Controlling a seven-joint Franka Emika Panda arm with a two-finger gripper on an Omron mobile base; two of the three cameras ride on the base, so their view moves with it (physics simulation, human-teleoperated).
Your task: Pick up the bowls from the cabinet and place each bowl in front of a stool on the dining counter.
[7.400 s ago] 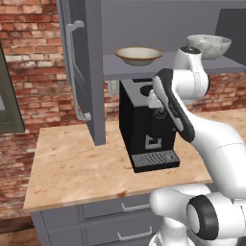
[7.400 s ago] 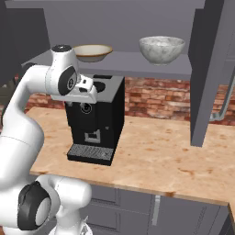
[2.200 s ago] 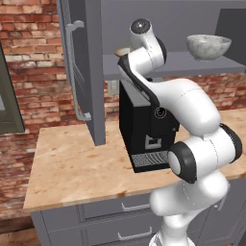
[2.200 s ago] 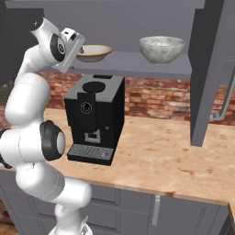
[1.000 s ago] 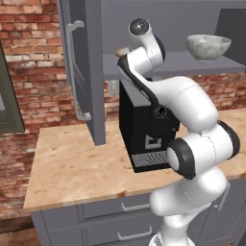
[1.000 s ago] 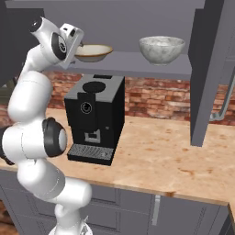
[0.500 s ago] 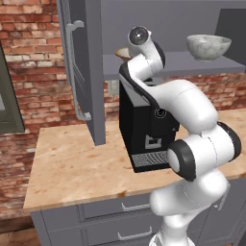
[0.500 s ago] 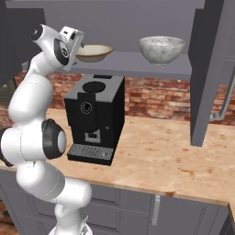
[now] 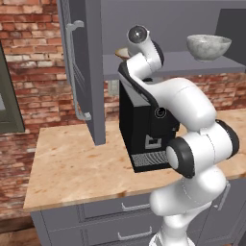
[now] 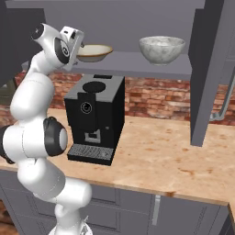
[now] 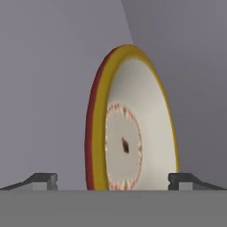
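Gripper (image 11: 113, 179): jaws spread wide, nothing held; fingertips (image 11: 43, 179) stand either side of the shallow bowl's lower edge in the hand view, apparently not touching it.

Shallow bowl (image 10: 94, 52): cream with a tan rim, directly ahead of the gripper on the cabinet shelf (image 10: 137, 69). In the hand view it appears rolled on edge, rim between the tips; that is the camera's tilt, since the right base view shows it sitting flat.

Step in hand, judged: closing in to grasp this bowl. Done well, one finger goes over the rim and one under or inside it, advancing until the rim sits well within the pads before closing. How deep the tips already reach is hard to tell.

Marbled bowl (image 10: 161, 49): farther along the same shelf, well apart from the gripper.

Edges and room: shelf board just below the hand; cabinet back wall close behind the bowl. Coffee machine (image 10: 94, 118) directly beneath the shelf, so withdrawal should come straight back before lowering. Open cabinet door (image 9: 86, 72) stands off to one side of the arm; the counter (image 9: 72, 163) below has free space.
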